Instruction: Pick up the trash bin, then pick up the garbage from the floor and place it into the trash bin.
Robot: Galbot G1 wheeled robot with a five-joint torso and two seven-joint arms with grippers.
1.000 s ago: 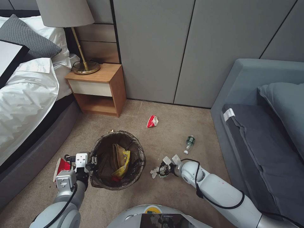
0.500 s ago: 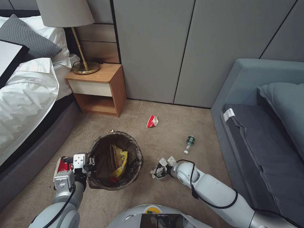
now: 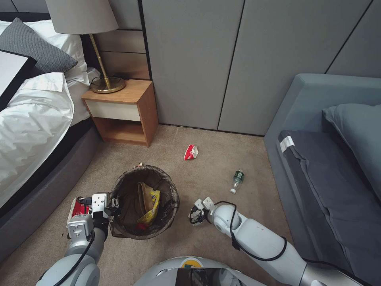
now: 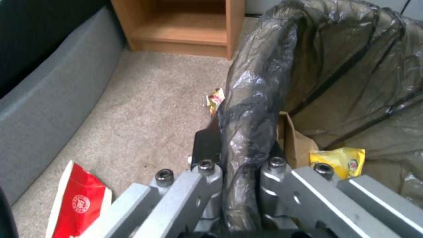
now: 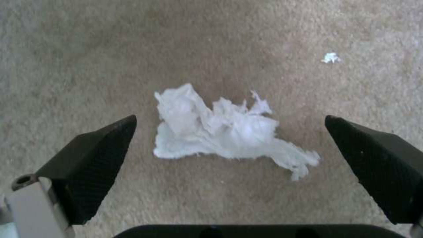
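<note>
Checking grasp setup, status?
Left pincer shut on trash bin rim. Right pincer open over white tissue on carpet. Nothing in the way.

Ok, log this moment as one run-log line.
left gripper: shut on trash bin rim | right gripper: open, over tissue on floor

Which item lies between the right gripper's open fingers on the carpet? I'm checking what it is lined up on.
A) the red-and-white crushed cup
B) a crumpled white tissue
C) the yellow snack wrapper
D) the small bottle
B: in the right wrist view the white tissue lies on the carpet between the spread fingers of the right gripper, which has not closed on it.
</note>
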